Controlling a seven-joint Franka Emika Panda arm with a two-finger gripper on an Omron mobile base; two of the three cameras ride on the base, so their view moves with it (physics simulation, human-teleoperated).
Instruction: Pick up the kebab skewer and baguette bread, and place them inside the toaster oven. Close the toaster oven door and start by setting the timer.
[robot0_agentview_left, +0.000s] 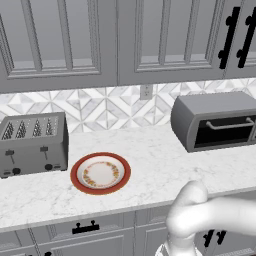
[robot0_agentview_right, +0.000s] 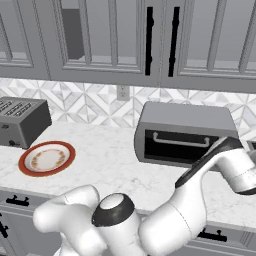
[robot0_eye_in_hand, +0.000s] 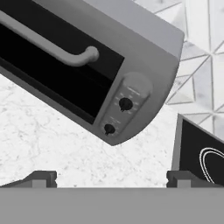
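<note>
White marble desk (robot0_agentview_left: 150, 165) carries the toaster oven (robot0_agentview_right: 185, 132), its toaster oven door (robot0_eye_in_hand: 48, 65) shut, the plate (robot0_agentview_left: 100, 173) bare. Your end effector (robot0_eye_in_hand: 111, 177) hangs wide open, holding nothing, facing the two knobs (robot0_eye_in_hand: 125, 104). You're likely at the timer step: close in on one knob and pinch it

toaster oven (robot0_agentview_left: 218, 121): grey box, on counter by backsplash | toaster oven door (robot0_agentview_right: 179, 145): dark glass, shut, silver handle

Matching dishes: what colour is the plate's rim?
Red-brown, on the plate; clearest in the left base view.
</note>
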